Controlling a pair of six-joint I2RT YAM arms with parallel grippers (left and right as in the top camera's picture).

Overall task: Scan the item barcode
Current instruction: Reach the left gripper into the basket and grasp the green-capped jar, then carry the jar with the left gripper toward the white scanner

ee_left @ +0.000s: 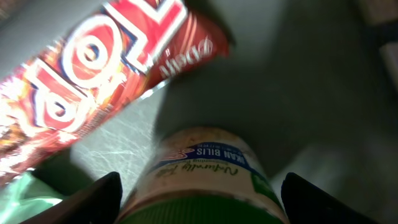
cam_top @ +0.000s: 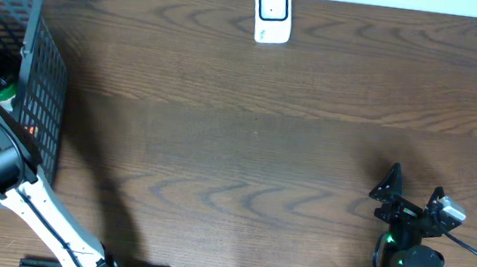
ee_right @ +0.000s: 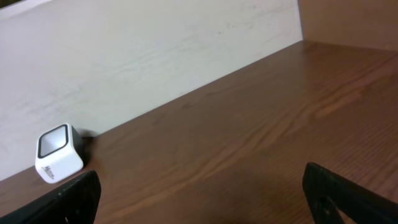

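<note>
Green-lidded jar (ee_left: 205, 165) with a white label lies in the grey basket (cam_top: 45, 69) at the left edge of the surface (cam_top: 221, 132), lid toward your left wrist camera. A red snack packet (ee_left: 93, 81) slants just beyond it. Your left gripper (ee_left: 200, 180) is down inside the basket with its jaws spread wide, one finger either side of the jar. The gaps look almost nil, so I cannot tell whether the pads press on it or only bracket it. Judgement: the jar is the item to be scanned, and the wrist is lined up so the jaws can take it across the body and leave the label free. No barcode shows from this angle; expect to turn the jar once it is lifted. The scanner (cam_top: 272, 13), a small white box with a dark window, stands at the far edge, centre, well apart from the basket, so you have a long carry. Your right gripper (cam_top: 413, 186) hovers over the near right part, jaws fully released and holding nothing, its camera aimed at the scanner; probably parked clear of the carry path. Surface: dark brown wood grain, matt. Room: a pale plain wall (ee_right: 155, 56) rises behind the far edge; a brown panel also shows at the right.
</note>
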